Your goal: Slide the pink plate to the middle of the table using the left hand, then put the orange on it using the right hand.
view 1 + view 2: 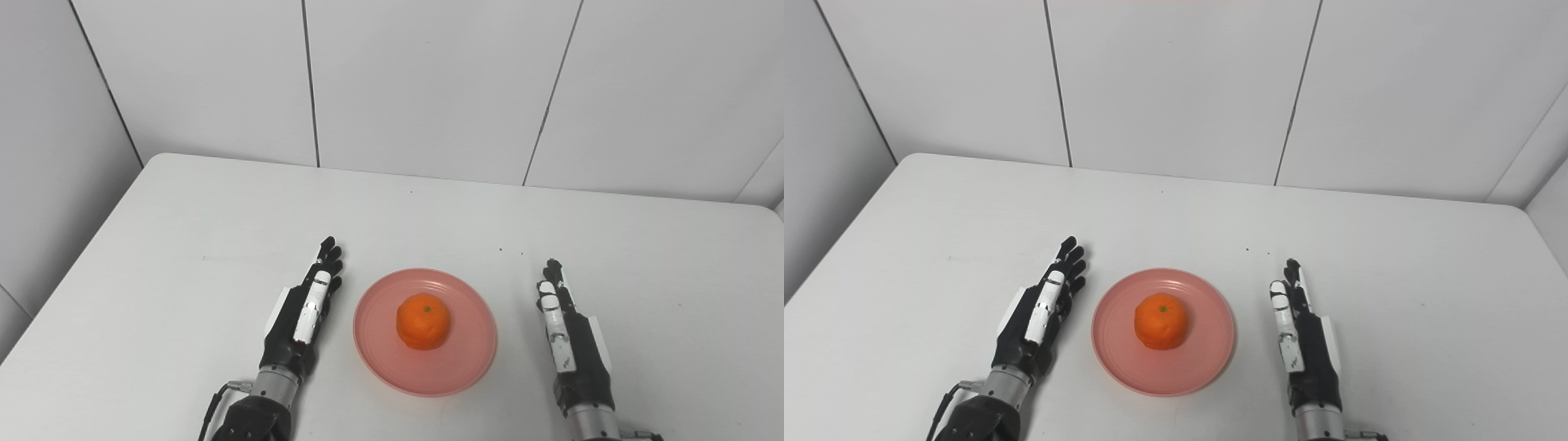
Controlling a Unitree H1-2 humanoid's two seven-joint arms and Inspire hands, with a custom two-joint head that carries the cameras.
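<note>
The round orange fruit (423, 321) sits on the glossy pink round plate (465, 361), between both sets of fingers. The left hand (303, 315) and right hand (566, 334) lie extended, empty, seemingly edge-on beside the rim.

Table (184, 257): one plate (471, 361) near the front edge, about midway between the sides. On the plate: one orange (423, 321), seated at its centre. Left of the plate: my left hand (303, 318), just beside the rim and apart from it, fingers straight and pointing toward the back wall (429, 86), holding nothing. Right of the plate: my right hand (566, 334), a little farther off from the rim, fingers likewise straight and pointing rearward, holding nothing. Behind the table: the wall.
</note>
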